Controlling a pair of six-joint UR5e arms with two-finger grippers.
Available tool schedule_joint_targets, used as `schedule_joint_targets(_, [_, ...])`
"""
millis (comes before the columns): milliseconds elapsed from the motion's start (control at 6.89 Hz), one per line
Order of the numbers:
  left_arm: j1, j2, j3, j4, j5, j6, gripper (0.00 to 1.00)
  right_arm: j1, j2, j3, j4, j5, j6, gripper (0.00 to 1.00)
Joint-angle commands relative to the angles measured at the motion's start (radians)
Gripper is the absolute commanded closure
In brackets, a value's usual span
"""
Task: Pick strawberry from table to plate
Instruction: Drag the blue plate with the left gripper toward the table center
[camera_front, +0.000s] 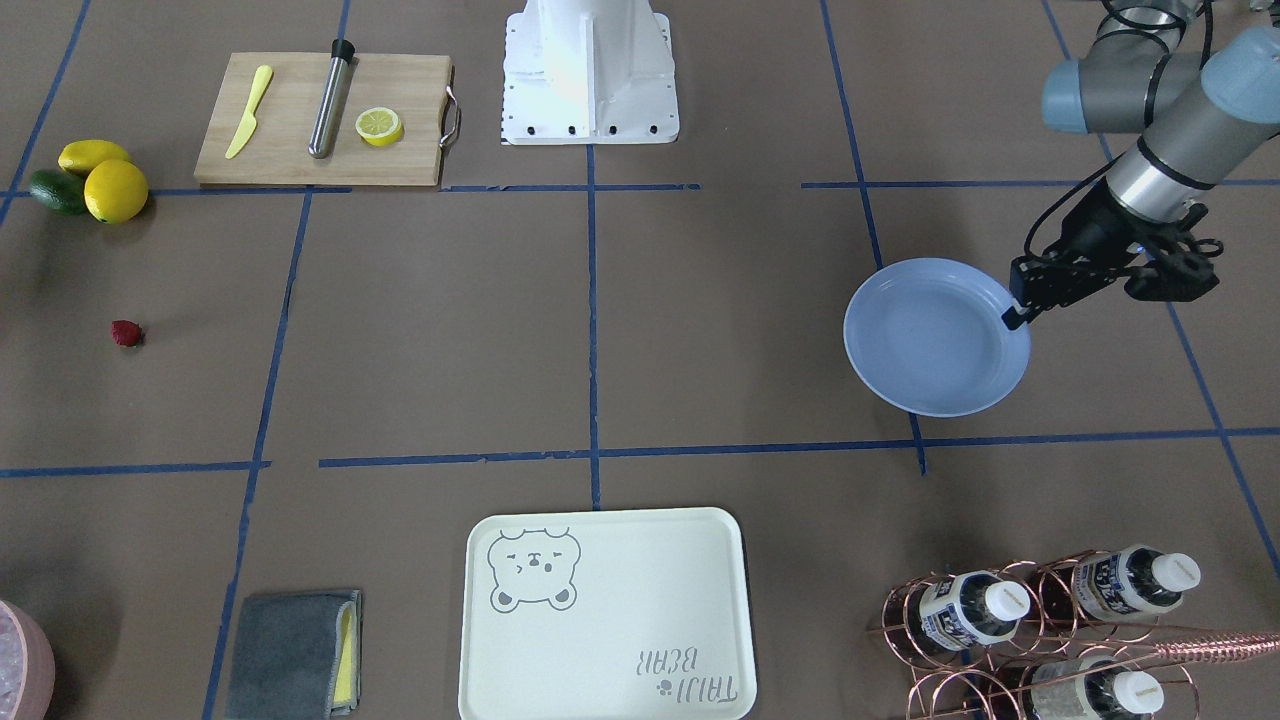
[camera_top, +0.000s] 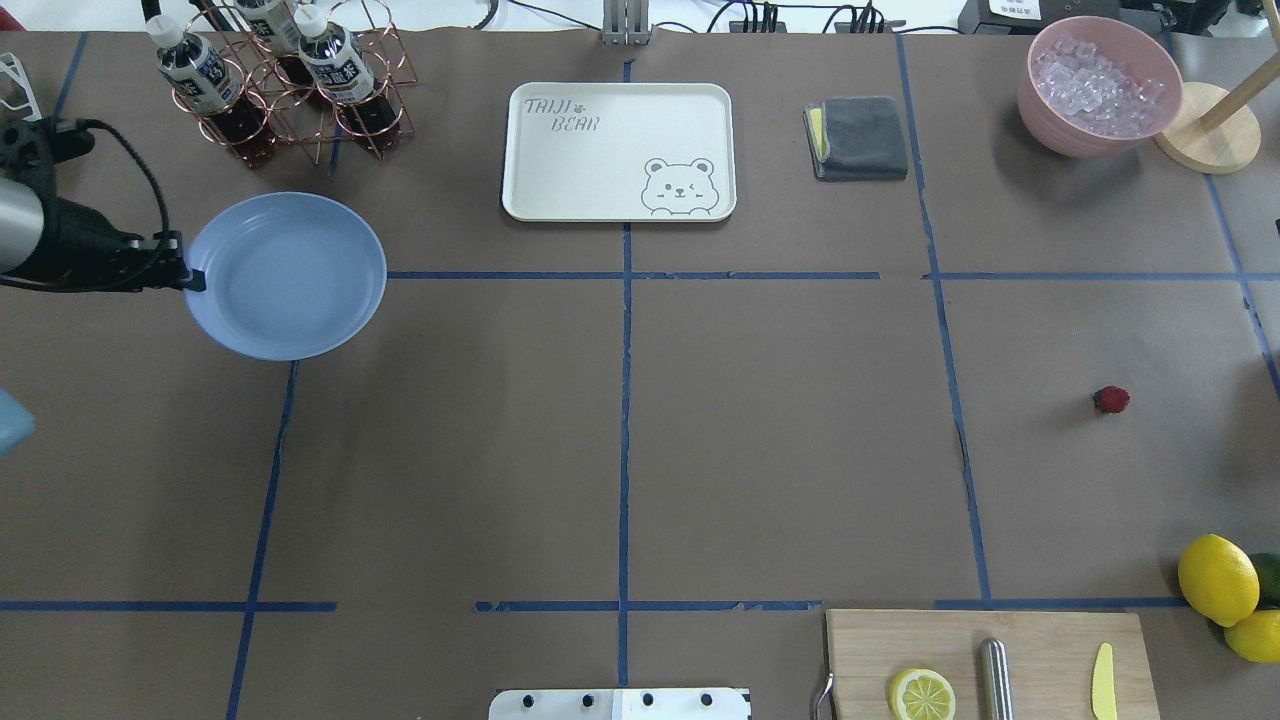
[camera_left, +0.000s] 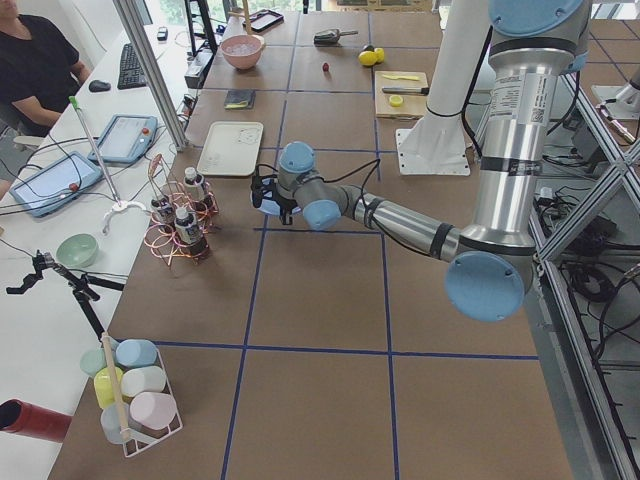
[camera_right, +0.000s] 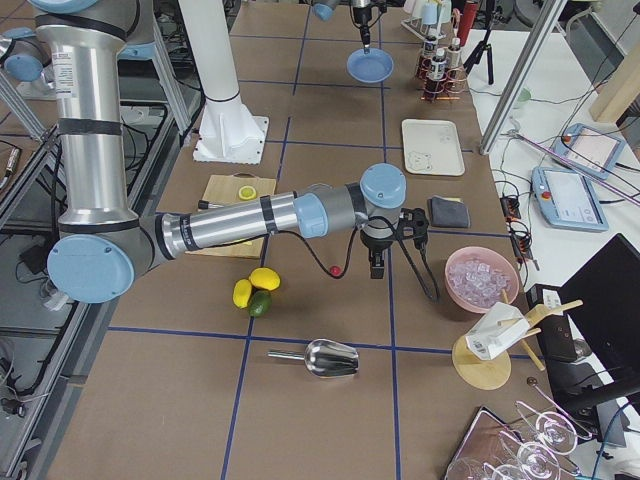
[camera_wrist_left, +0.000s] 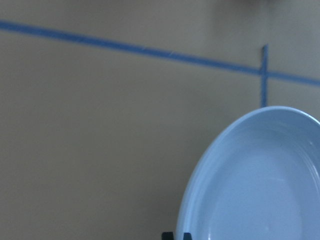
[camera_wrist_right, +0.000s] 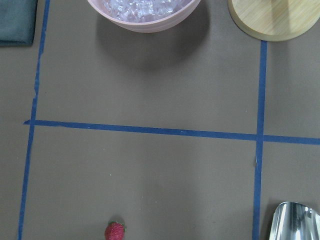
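Jaws on your left gripper (camera_top: 192, 278) are pinched shut on the rim of the plate (camera_top: 285, 275), at the plate's 9 o'clock in the overhead view. The right gripper (camera_right: 377, 268) shows only in the side view, so you cannot tell from these pictures how its jaws stand.

Reading the overhead view as a dial, the strawberry (camera_top: 1111, 400) lies alone on the table (camera_top: 760, 450) at about 3 o'clock. The plate sits out at 9 to 10 o'clock, so the two are well apart.

That gap is your first risk. Whichever thing travels has a long way to go, and a thin rim pinch on a glossy plate could let it sag or slip if the arm moves sharply.

The second risk is the pick. In the right wrist view the berry sits at 6 to 7 o'clock, right at the bottom edge, so it may not yet be centred under the fingers. It is tiny and rounded, and a descent that is off-line would likely nudge it into a roll rather than close on it.

Mind the neighbours too — the lemons (camera_top: 1217, 579) at the berry's 5 o'clock and the scoop (camera_wrist_right: 297, 222) are near enough for a wide sweep to hit them.
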Motion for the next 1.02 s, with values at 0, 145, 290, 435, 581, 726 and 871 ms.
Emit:
schedule_joint_targets(0, [0.132, -0.166, 0.001, 0.077, 0.026, -0.249, 1.00, -0.075, -0.008, 0.017, 0.044, -0.034, 0.107, 0.00])
schedule_joint_targets(145, [0.215, -0.249, 0.001, 0.137, 0.093, -0.334, 1.00, -0.112, -0.013, 0.015, 0.142, -0.070, 0.214, 0.00])
schedule_joint_targets(290, [0.309, -0.291, 0.019, 0.137, 0.153, -0.432, 1.00, -0.158, -0.043, 0.015, 0.225, -0.090, 0.287, 0.00])
schedule_joint_targets(435, [0.398, -0.323, 0.036, 0.136, 0.249, -0.494, 1.00, -0.172, -0.045, 0.015, 0.247, -0.097, 0.304, 0.00])
schedule_joint_targets(581, [0.453, -0.347, 0.056, 0.128, 0.288, -0.550, 1.00, -0.177, -0.047, 0.015, 0.247, -0.097, 0.304, 0.00])
schedule_joint_targets(726, [0.478, -0.364, 0.072, 0.127, 0.292, -0.560, 1.00, -0.177, -0.047, 0.015, 0.247, -0.097, 0.303, 0.00])
schedule_joint_targets(871, [0.507, -0.364, 0.081, 0.127, 0.292, -0.566, 1.00, -0.177, -0.047, 0.015, 0.247, -0.097, 0.304, 0.00])
